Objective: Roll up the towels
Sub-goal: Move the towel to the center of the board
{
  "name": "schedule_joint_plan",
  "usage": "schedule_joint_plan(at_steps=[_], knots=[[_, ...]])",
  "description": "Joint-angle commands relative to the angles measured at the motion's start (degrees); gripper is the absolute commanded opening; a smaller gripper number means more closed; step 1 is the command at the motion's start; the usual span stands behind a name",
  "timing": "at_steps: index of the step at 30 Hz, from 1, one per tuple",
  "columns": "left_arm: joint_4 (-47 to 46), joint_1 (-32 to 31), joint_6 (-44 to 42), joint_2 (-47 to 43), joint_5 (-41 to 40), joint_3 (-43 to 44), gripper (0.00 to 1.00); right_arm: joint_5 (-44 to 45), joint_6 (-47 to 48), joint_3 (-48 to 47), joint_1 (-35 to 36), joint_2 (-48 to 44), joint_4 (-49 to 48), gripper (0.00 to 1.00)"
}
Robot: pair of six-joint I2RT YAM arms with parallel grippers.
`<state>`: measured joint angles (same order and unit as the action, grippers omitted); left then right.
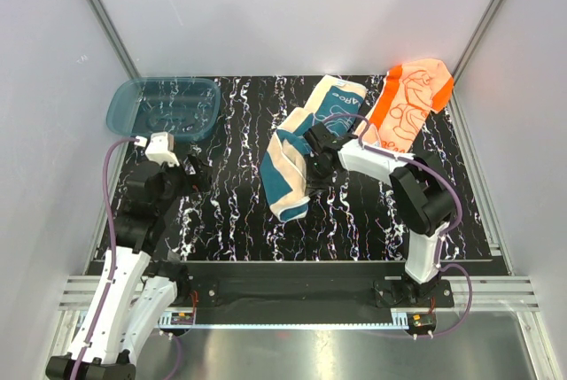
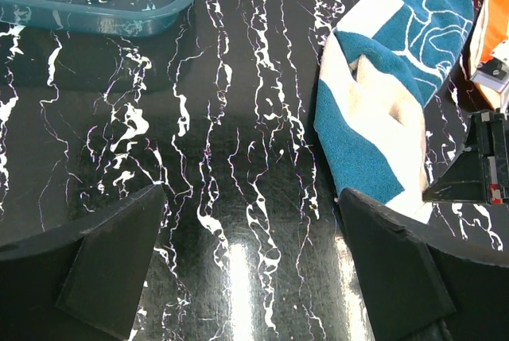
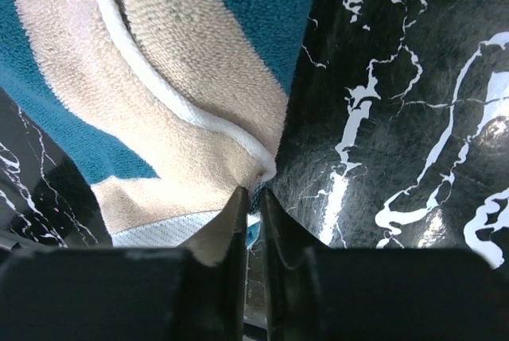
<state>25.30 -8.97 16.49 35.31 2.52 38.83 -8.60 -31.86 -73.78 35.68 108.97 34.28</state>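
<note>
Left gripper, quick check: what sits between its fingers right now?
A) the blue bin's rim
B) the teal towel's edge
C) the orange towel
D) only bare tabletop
D: in the left wrist view the left gripper is open over the bare table, and the teal towel lies off to one side, outside the fingers.

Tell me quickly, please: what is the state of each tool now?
Left tool: open, holding nothing.
Right tool: closed on the edge of the teal towel.
</note>
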Motion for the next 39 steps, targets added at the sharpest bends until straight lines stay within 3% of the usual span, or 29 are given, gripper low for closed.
schedule_joint_plan(at_steps=[1, 3, 6, 10, 13, 16, 17, 18, 20, 22, 27, 31, 35, 39], knots=[[-0.69, -0.52, -0.41, -0.51, 1.08, 0.37, 0.99, 0.16, -1.63, -1.37, 0.44, -4.81, 0.52, 0.10], [-0.52, -0.78, -0.23, -0.68, 0.82, 0.46, 0.99, 0.51, -1.72, -2.94, 2.19, -6.21, 2.44, 0.00], [0.10, -0.96, 0.99, -0.33, 0.73, 0.81, 0.99, 1.82, -2.33, -7.07, 6.49, -7.45, 5.78, 0.00], [2.03, -1.13, 1.70, -0.33, -1.37, 1.95, 0.99, 3.76, -5.23, -16.99, 20.63, -5.44, 9.39, 0.00], [4.31, -1.05, 1.35, -2.61, -6.12, 2.83, 0.99, 4.30, -7.86, -28.06, 30.28, 0.33, 10.28, 0.00], [7.12, -1.05, 1.00, -4.55, -9.37, 3.53, 0.99, 0.52, -6.03, -42.20, 35.41, 10.16, 10.27, 0.00], [7.57, -1.05, 1.17, -4.64, -9.90, 3.62, 0.99, 0.34, -4.46, -50.50, 36.81, 12.82, 11.84, 0.10], [8.01, -1.05, 1.17, -4.38, -10.26, 3.97, 0.99, 1.73, -3.83, -54.24, 37.00, 15.37, 16.82, 0.27], [8.97, -1.05, 1.00, -3.76, -10.26, 4.15, 0.99, 4.28, -2.25, -60.05, 36.92, 19.43, 21.68, 0.73], [9.85, -1.05, 0.82, -2.97, -10.78, 4.59, 0.99, 10.60, -1.28, -59.47, 36.65, 17.78, 22.76, 0.99], [9.07, -1.05, 1.09, -2.00, -11.40, 4.15, 0.99, 14.49, -0.75, -41.66, 30.95, 4.00, 18.21, 1.00], [10.56, -1.05, 1.61, -0.42, -11.49, 5.11, 0.99, 13.17, -2.07, -23.11, 16.05, -11.65, 13.45, 1.00], [11.96, -1.05, 0.48, 0.29, -8.95, 6.17, 0.99, 14.75, 2.31, -14.30, 2.14, -13.79, 14.40, 1.00], [12.76, -1.14, -0.58, -0.50, -7.62, 5.83, 0.99, 14.67, 5.57, -16.13, -8.33, -5.47, 16.34, 0.98]])
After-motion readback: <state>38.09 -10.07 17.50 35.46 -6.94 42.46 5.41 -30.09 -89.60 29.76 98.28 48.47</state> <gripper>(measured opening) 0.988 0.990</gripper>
